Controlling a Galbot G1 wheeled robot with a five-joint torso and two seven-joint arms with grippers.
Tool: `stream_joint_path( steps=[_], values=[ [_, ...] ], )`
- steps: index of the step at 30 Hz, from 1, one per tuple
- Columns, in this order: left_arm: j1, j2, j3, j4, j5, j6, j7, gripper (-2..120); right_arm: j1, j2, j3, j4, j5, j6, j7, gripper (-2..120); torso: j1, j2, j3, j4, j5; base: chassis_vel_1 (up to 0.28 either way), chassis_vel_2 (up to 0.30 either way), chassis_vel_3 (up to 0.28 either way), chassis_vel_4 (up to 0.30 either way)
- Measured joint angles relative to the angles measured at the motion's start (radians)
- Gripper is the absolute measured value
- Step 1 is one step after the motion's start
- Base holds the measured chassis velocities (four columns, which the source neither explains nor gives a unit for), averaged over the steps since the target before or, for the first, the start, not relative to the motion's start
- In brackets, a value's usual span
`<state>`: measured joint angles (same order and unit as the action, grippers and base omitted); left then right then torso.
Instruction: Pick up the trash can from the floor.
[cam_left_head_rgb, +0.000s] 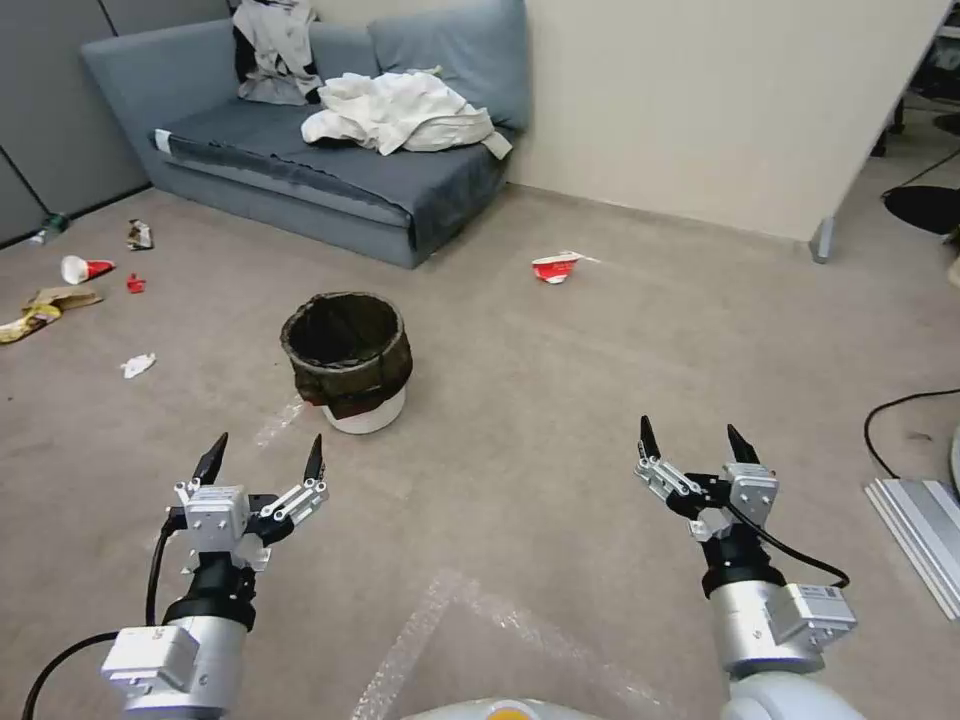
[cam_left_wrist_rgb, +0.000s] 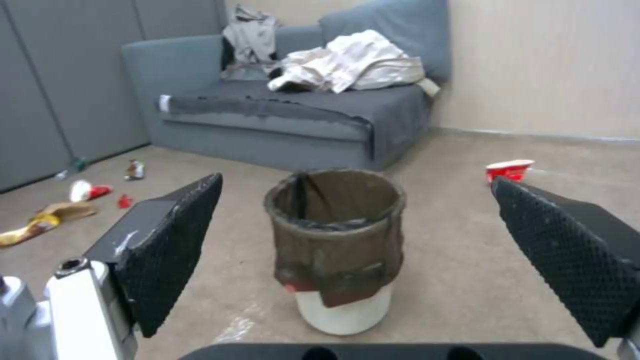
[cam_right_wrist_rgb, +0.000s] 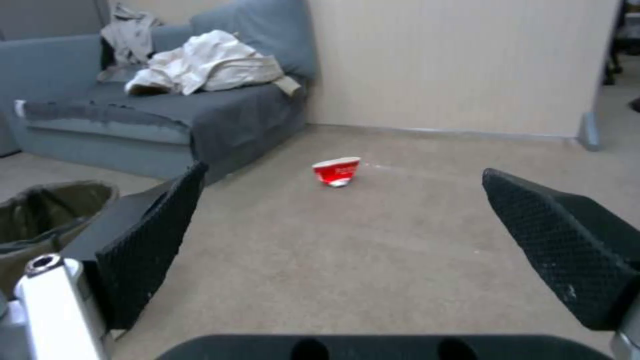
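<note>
Your left gripper (cam_left_head_rgb: 265, 458) and right gripper (cam_left_head_rgb: 694, 440) hover with fingers spread, empty, short of the trash can (cam_left_head_rgb: 348, 360) upright on the floor (cam_left_head_rgb: 560, 400). Its loose bag (cam_left_wrist_rgb: 337, 245) probably slides over the rim, so pinching only plastic could tip or drop the can

Both arms reach forward from the body, held above the ground. The left gripper (cam_left_head_rgb: 265, 458) sits at about seven o'clock in the head view, its two black fingers spread wide and pointing toward twelve. The right gripper (cam_left_head_rgb: 695, 437) sits at about four o'clock, fingers likewise spread wide, pointing toward twelve.
</note>
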<state>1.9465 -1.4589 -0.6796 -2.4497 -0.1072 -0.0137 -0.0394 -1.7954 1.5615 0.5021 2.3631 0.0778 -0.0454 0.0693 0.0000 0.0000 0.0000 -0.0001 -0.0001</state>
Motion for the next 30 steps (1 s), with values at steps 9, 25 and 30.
stream_joint_path(
  steps=[9,25,30],
  values=[
    [0.001,0.000,0.001,0.001,0.002,-0.010,0.001,100,-0.001,-0.001,-0.002,0.000,0.000,0.000,0.000,100,0.000,0.000,0.000,0.0003,0.0000,0.075,0.092,0.101,0.091],
    [0.004,0.002,0.002,0.003,0.006,-0.030,-0.005,100,-0.005,-0.002,-0.003,0.005,-0.002,0.000,-0.005,100,0.000,0.000,0.000,0.0000,0.0000,0.016,0.011,0.013,0.014],
    [0.003,0.001,0.002,0.002,0.006,-0.030,-0.005,100,-0.004,-0.002,-0.004,0.005,-0.002,0.000,-0.005,100,0.000,0.000,0.000,0.0000,0.0000,0.000,0.000,0.000,0.000]
  ],
)
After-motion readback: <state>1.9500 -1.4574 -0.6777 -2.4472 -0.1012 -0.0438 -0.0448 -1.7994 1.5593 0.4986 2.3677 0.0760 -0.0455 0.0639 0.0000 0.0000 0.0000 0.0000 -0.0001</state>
